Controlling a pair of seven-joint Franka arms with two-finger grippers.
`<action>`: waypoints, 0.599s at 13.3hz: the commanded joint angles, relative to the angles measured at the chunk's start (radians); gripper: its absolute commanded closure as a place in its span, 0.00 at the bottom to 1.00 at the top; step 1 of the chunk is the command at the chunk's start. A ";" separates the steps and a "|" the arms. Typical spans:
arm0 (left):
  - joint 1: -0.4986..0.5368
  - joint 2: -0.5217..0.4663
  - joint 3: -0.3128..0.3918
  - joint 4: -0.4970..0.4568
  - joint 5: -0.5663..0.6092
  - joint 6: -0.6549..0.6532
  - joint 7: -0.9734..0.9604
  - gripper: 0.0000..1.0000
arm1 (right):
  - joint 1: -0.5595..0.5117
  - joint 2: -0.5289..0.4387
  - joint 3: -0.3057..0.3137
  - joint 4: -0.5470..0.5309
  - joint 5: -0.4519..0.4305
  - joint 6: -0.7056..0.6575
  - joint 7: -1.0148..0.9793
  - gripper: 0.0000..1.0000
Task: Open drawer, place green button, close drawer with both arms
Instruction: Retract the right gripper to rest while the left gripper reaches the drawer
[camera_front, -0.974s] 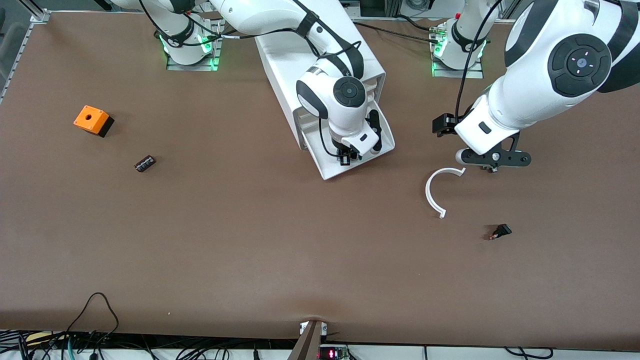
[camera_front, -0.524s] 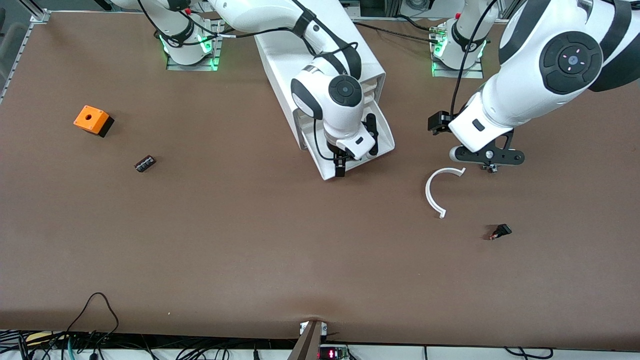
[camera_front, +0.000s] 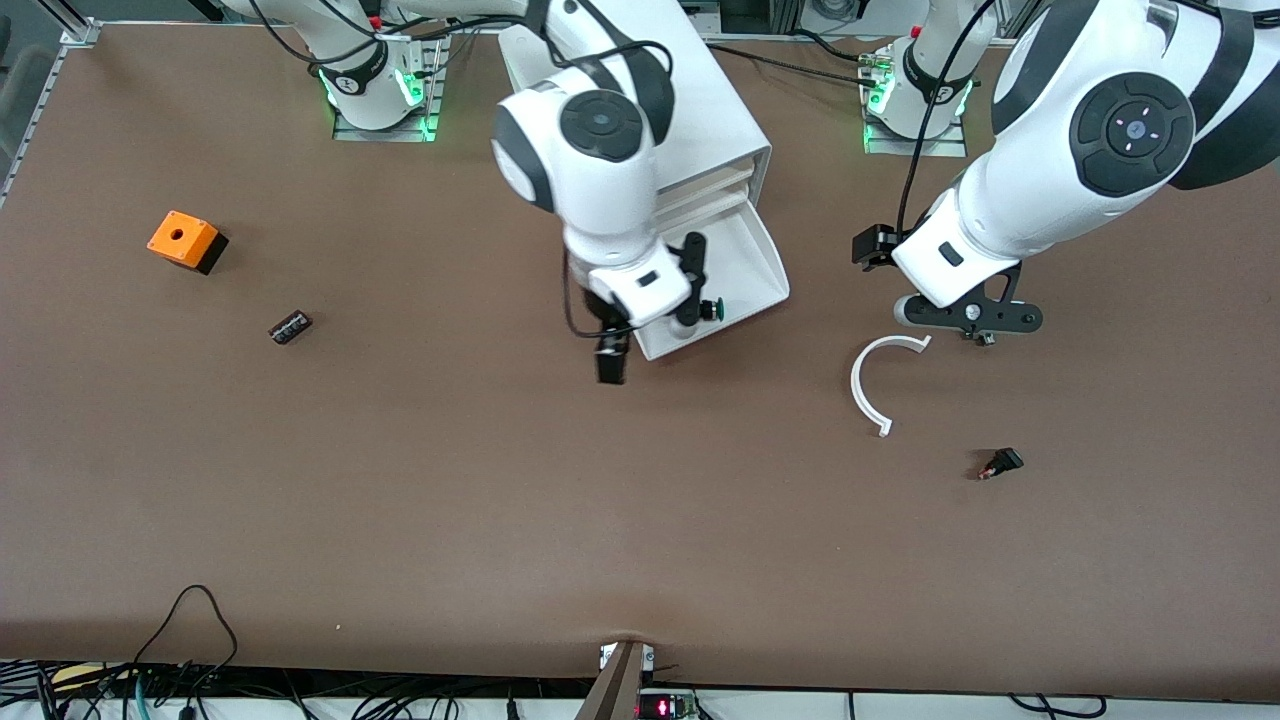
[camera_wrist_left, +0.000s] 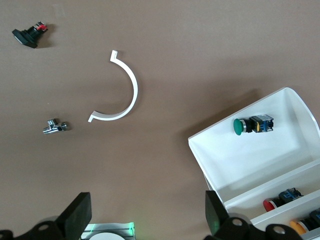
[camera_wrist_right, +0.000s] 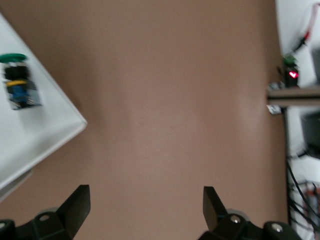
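Observation:
The drawer (camera_front: 752, 262) stands pulled out of the white cabinet (camera_front: 700, 110), low down. The button (camera_front: 708, 308) lies on its side in the drawer near the front corner, green cap showing. It also shows in the left wrist view (camera_wrist_left: 252, 125) and the right wrist view (camera_wrist_right: 17, 80). My right gripper (camera_front: 648, 345) is open and empty, up over the table just off the drawer's front corner (camera_wrist_right: 75, 120). My left gripper (camera_front: 968, 322) is open and empty over the table beside the drawer (camera_wrist_left: 240, 165), toward the left arm's end.
A white curved strip (camera_front: 870, 385) and a small black-and-red switch (camera_front: 1000, 463) lie toward the left arm's end. A small metal part (camera_wrist_left: 55, 126) lies by the strip. An orange box (camera_front: 185, 240) and a small black part (camera_front: 290, 327) lie toward the right arm's end. An upper drawer holds other buttons (camera_wrist_left: 280, 199).
My right gripper has risen out of the drawer and moved off its front corner; the button now shows lying in the drawer. My left gripper has shifted slightly.

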 joint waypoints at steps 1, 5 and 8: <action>-0.005 0.047 -0.006 0.058 -0.002 0.013 0.003 0.00 | -0.012 -0.037 -0.016 -0.013 0.003 -0.010 0.215 0.00; -0.076 0.101 0.005 0.077 0.001 0.048 -0.110 0.00 | -0.053 -0.109 -0.020 -0.091 0.005 -0.074 0.577 0.00; -0.123 0.185 0.000 0.075 0.001 0.175 -0.263 0.00 | -0.130 -0.145 -0.019 -0.142 0.006 -0.156 0.699 0.00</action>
